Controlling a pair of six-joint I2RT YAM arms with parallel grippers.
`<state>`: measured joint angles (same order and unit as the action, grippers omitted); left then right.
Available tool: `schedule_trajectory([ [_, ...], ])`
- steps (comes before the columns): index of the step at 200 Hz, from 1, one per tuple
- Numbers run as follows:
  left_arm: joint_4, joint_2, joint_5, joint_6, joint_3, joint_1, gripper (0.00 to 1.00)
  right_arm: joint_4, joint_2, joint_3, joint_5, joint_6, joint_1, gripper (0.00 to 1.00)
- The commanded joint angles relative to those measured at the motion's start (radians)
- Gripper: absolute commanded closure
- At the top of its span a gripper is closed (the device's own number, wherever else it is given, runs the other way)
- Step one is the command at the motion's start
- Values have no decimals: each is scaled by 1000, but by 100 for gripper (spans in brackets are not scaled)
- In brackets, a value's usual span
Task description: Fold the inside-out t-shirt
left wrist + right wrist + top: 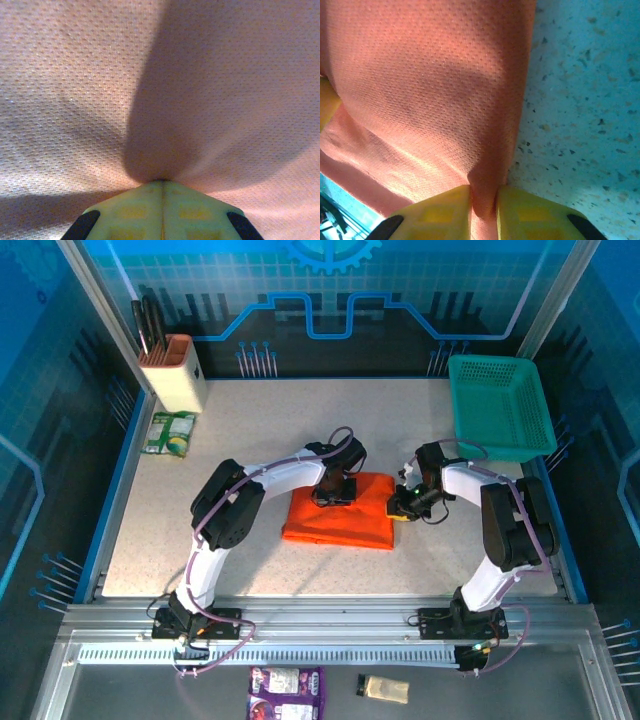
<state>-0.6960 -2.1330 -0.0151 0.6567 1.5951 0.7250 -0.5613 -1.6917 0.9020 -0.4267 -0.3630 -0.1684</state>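
The left pincer (334, 492) rests on top of the t-shirt (338, 524), its jaws shut with cloth puckered into the tips. The t-shirt lies as a folded orange rectangle in the middle of the counter (250, 430). At its right edge, the right pincer (484, 200) is closed narrowly on a fold of cloth. A green basket (497, 362) sits far right.

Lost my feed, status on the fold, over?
Left gripper shut, tip on shirt. Right gripper pinching shirt edge. Shirt folded flat. Basket back right, apart.
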Motion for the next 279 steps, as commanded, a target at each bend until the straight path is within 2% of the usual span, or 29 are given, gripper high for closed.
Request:
schedule_trajectory([
  [1, -46, 80, 3, 17, -4, -1, 91, -41, -3, 10, 4, -5, 16, 78],
  [58, -66, 241, 48, 10, -112, -76, 89, -66, -33, 35, -7, -22, 20, 78],
  [77, -63, 292, 50, 2, -193, -122, 89, -83, -50, 53, -16, -23, 30, 85],
  [97, -52, 342, 40, -9, -296, -172, 90, -117, -43, 72, 27, -9, 30, 94],
  [121, -26, 376, 15, -22, -414, -227, 93, -202, -33, 120, 138, 25, 29, 100],
  [141, 12, 370, -18, -26, -463, -233, 94, -284, -22, 169, 253, 54, 30, 100],
  [191, 171, 279, -178, 33, -447, -198, 95, -440, -5, 298, 497, 77, 23, 100],
  [209, 214, 247, -217, 51, -422, -181, 95, -477, 0, 339, 546, 70, 0, 100],
  [230, 240, 214, -245, 66, -403, -168, 95, -509, 3, 381, 540, 51, -45, 100],
  [279, 292, 191, -284, 75, -409, -157, 96, -503, 1, 440, 415, -44, -182, 100],
])
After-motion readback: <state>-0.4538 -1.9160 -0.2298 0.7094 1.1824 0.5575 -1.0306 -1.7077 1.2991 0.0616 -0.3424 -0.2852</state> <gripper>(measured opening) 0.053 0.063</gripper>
